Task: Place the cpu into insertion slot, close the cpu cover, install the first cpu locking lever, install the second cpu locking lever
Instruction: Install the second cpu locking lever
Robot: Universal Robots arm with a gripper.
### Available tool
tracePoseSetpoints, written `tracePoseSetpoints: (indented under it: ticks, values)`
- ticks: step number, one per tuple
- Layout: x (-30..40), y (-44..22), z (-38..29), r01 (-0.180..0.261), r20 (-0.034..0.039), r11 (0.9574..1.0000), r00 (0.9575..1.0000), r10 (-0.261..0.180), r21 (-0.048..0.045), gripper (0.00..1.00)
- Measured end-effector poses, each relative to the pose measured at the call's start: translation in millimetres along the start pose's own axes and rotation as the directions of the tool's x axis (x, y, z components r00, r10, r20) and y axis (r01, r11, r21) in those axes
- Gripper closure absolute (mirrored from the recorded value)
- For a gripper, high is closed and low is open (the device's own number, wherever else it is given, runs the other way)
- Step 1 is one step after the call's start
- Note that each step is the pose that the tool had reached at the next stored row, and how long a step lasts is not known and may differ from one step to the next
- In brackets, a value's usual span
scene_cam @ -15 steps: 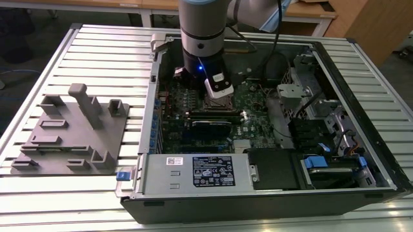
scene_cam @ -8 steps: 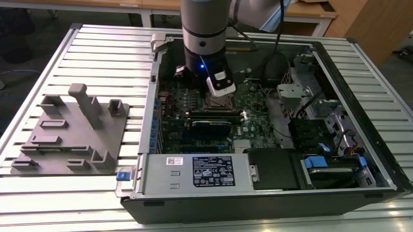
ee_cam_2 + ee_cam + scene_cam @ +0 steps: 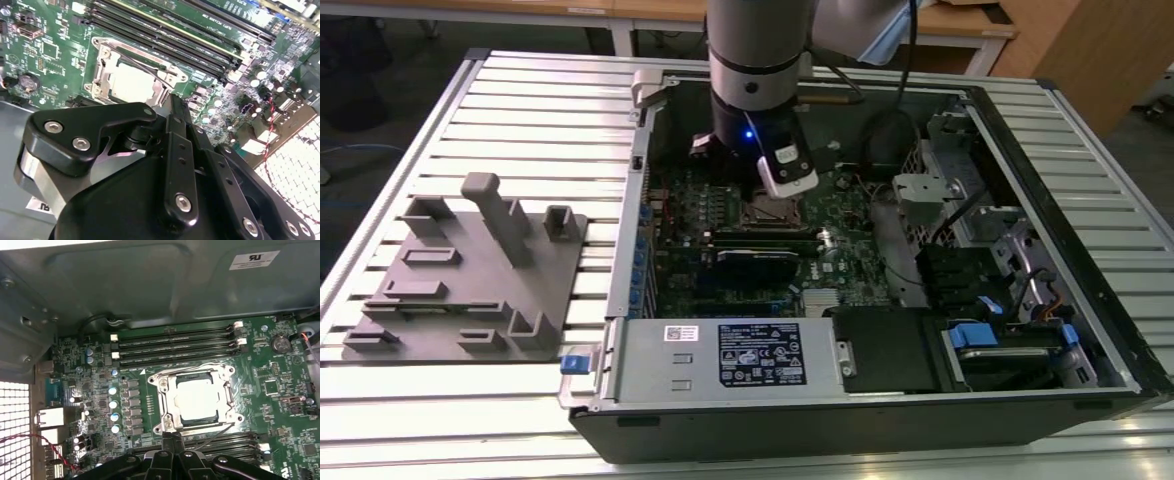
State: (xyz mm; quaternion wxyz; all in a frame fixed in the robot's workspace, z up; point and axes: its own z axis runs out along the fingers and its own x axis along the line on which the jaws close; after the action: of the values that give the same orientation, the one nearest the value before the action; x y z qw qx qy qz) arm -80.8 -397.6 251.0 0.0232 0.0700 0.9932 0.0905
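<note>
The cpu [image 3: 197, 399] lies flat in the insertion slot [image 3: 771, 208], its silvery top showing in both wrist views [image 3: 131, 82]. The cpu cover [image 3: 167, 401] is down around it, a metal frame hiding the pin field. One thin wire locking lever [image 3: 190, 366] runs along the socket's side by the memory slots. The other lever [image 3: 215, 433] stands off at an angle close to my gripper [image 3: 171, 440]. The gripper's black fingers are pressed together, hovering at the socket's edge with nothing visible between them [image 3: 175, 107].
The green motherboard [image 3: 841, 215] sits inside an open black computer case [image 3: 1067, 250]. Long memory slots [image 3: 175, 345] flank the socket on two sides. A grey power supply [image 3: 720, 355] and drive bays [image 3: 987, 340] fill the near side. A grey fixture tray [image 3: 467, 270] lies at the exterior view's left.
</note>
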Motion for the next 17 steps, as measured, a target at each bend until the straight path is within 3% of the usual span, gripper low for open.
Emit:
tracePoseSetpoints:
  ticks: [4,9,17]
  values:
    - [-8.8,0.8,0.3,-0.002,-0.0065,1.0,1.0,0.002,0.0012,0.9]
    - [-14.9,-3.6,-0.3,-0.003,-0.013,1.0,0.9999,0.003,0.0022,0.9]
    - [-16.4,-9.0,3.2,-0.005,-0.0154,1.0,0.9999,0.005,0.0027,0.9]
